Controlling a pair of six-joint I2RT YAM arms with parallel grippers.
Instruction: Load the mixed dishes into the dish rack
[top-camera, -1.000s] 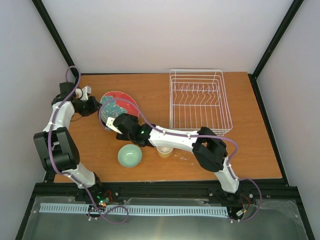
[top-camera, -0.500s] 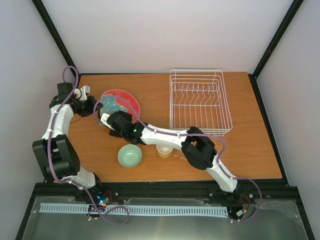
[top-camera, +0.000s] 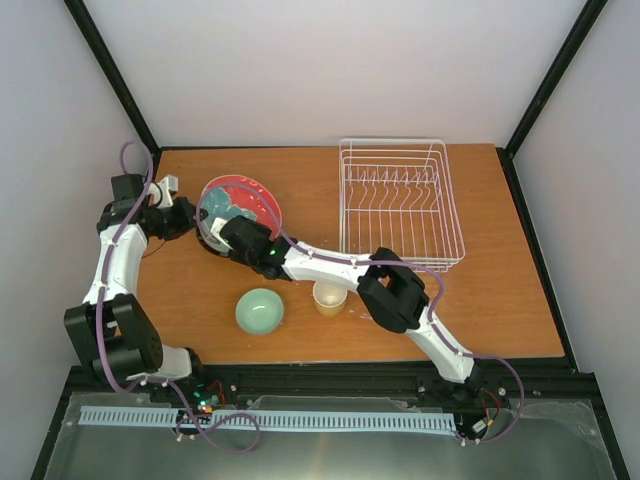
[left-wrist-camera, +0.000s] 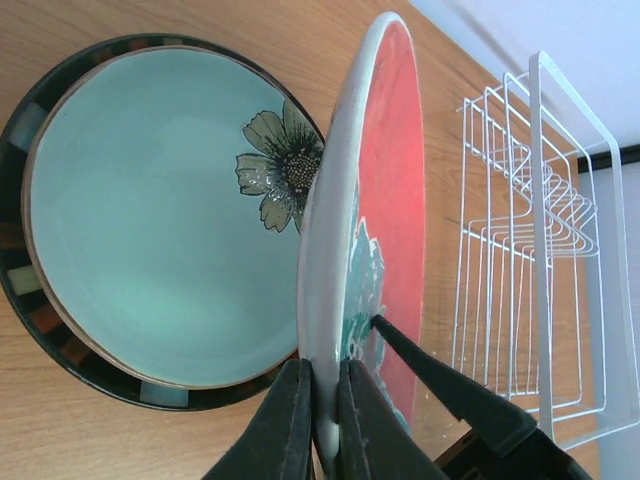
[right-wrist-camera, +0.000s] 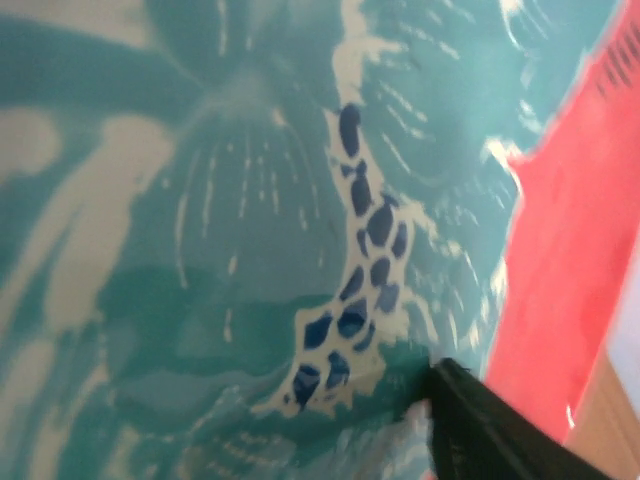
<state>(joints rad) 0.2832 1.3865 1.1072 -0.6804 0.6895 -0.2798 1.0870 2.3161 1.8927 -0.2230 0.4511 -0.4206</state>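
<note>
My left gripper (left-wrist-camera: 322, 385) is shut on the rim of the red plate with the teal flower (left-wrist-camera: 400, 170) and holds it tilted up on edge over a mint-green dark-rimmed plate (left-wrist-camera: 140, 220). In the top view the left gripper (top-camera: 190, 216) is at the red plate's (top-camera: 245, 200) left edge. My right gripper (top-camera: 224, 233) reaches across to the plate's face. One of its fingertips (right-wrist-camera: 470, 405) touches the teal flower (right-wrist-camera: 250, 200); the other is out of view. The white dish rack (top-camera: 398, 203) stands at the back right with no dishes in it.
A small mint-green bowl (top-camera: 260, 311) and a cream-yellow mug (top-camera: 329, 296) stand near the table's front, just below the right forearm (top-camera: 330, 268). The rack's wire wall (left-wrist-camera: 540, 250) is close beyond the red plate in the left wrist view.
My right gripper has moved down and slightly toward the back, still at the red plate's face. The left arm has shifted left with the plate's rim in its jaws.
</note>
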